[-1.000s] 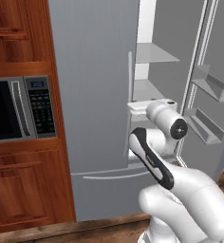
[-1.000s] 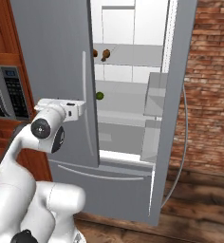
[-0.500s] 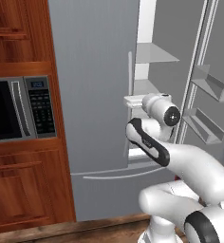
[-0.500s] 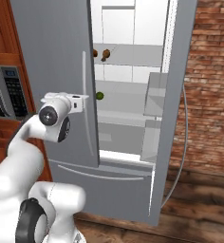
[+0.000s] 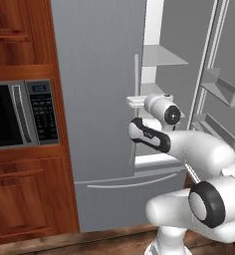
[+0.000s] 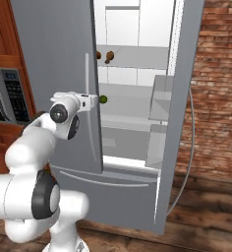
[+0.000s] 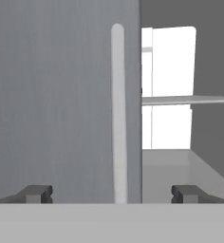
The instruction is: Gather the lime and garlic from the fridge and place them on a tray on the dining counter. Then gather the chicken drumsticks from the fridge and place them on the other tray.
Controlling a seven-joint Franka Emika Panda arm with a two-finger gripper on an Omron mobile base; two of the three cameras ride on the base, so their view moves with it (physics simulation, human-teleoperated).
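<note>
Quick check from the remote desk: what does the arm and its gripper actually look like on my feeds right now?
The glossy white rounded arm has fat tubular links with dark grey-black bands at the joints and round dark caps with a small pale centre. A small boxy white hand ends it. In the hand view, the gripper shows two short dark grey blocky finger tips. No cables or lettering are visible.

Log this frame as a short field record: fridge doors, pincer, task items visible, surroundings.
fridge: right door swung open, left door shut
left door handle: upright, lined up between the pincer's fingertips
pincer: open, empty, facing the left door
lime: on a middle shelf
chicken drumsticks: on the shelf above the lime
microwave: in wooden cabinets left of the fridge
</note>
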